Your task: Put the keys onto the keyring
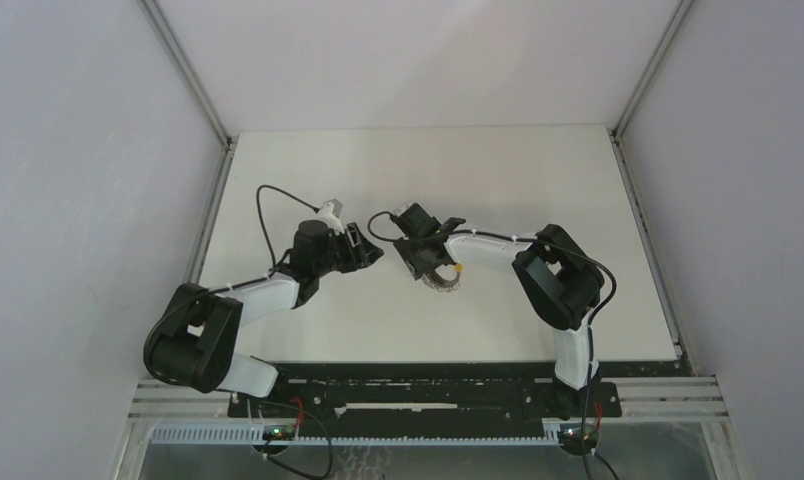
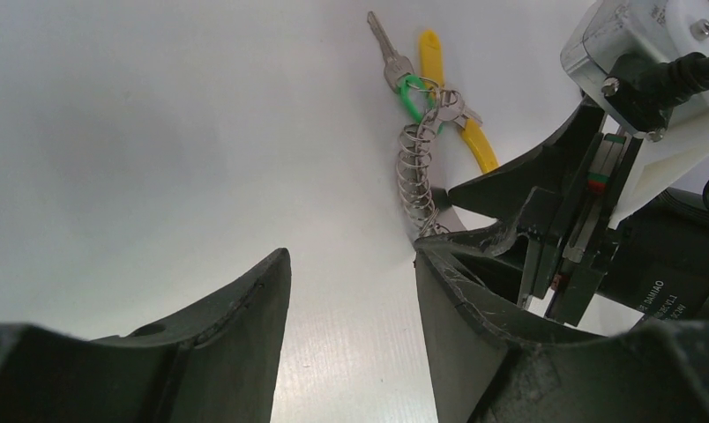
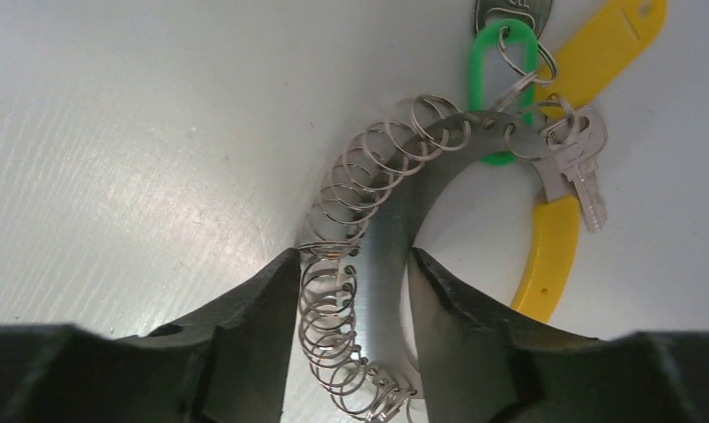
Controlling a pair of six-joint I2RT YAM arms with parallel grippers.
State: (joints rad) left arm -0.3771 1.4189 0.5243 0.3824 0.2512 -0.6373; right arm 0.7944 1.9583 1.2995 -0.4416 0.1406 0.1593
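Note:
The keyring is a curved silver metal band strung with several small wire rings. It carries a green tag, a yellow strip and a small silver key. My right gripper is closing on the band and its rings. In the top view the keyring sits under my right gripper at the table's middle. My left gripper is open and empty, just left of the right one, with the keyring ahead of it. In the top view the left gripper points at the right one. No black-headed key is in view.
The white table is walled by grey panels on the left, right and back. The right gripper's body fills the right side of the left wrist view, close to my left gripper's right finger.

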